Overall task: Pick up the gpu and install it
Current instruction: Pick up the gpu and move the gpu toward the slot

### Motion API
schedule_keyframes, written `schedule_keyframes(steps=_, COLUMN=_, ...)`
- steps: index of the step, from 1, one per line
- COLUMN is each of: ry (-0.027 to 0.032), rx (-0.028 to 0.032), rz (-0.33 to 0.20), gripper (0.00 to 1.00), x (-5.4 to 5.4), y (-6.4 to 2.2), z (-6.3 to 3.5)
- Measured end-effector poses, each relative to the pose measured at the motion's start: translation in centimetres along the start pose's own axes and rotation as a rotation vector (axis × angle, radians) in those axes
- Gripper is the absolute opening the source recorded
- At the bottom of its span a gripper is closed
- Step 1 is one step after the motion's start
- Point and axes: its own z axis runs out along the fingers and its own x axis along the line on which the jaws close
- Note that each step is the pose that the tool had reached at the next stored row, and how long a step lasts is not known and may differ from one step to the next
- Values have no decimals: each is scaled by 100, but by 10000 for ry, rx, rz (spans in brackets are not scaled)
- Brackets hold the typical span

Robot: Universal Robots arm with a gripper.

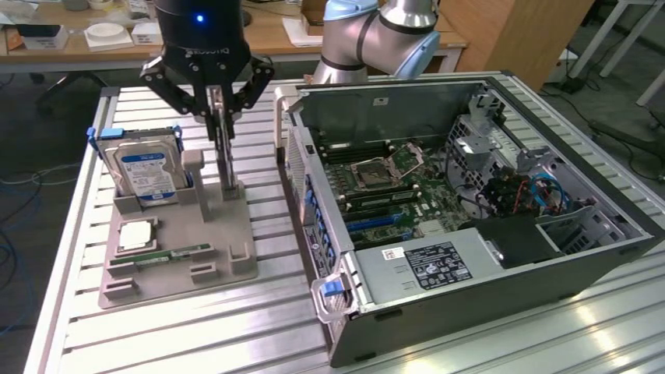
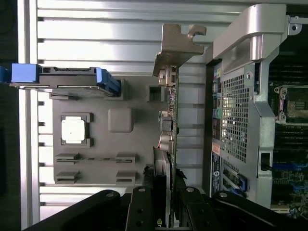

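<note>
The gpu [image 1: 223,152] stands on edge in the grey holder [image 1: 223,234], a thin dark card seen edge-on, its lower end at the holder's slot. In the wrist view the gpu [image 2: 169,130] runs lengthwise, with its silvery bracket [image 2: 178,45] at the far end. My gripper [image 1: 215,115] hangs straight above the holder and is shut on the card's upper edge. My gripper [image 2: 166,204] shows a black finger on each side of the card. I cannot tell whether the card has left its slot.
A silver hard drive [image 1: 149,173] with blue rails stands in the holder at the exterior view's left, with a CPU [image 1: 135,234] and a green RAM stick [image 1: 167,255] in front of it. The open computer case [image 1: 468,257] with its motherboard [image 1: 395,187] lies close at the right.
</note>
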Motion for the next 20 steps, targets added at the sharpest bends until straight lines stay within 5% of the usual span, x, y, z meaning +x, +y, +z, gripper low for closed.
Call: schedule_keyframes(steps=20, ry=-48, rx=0, rz=-2, gripper=26, x=-2, y=5, z=-191)
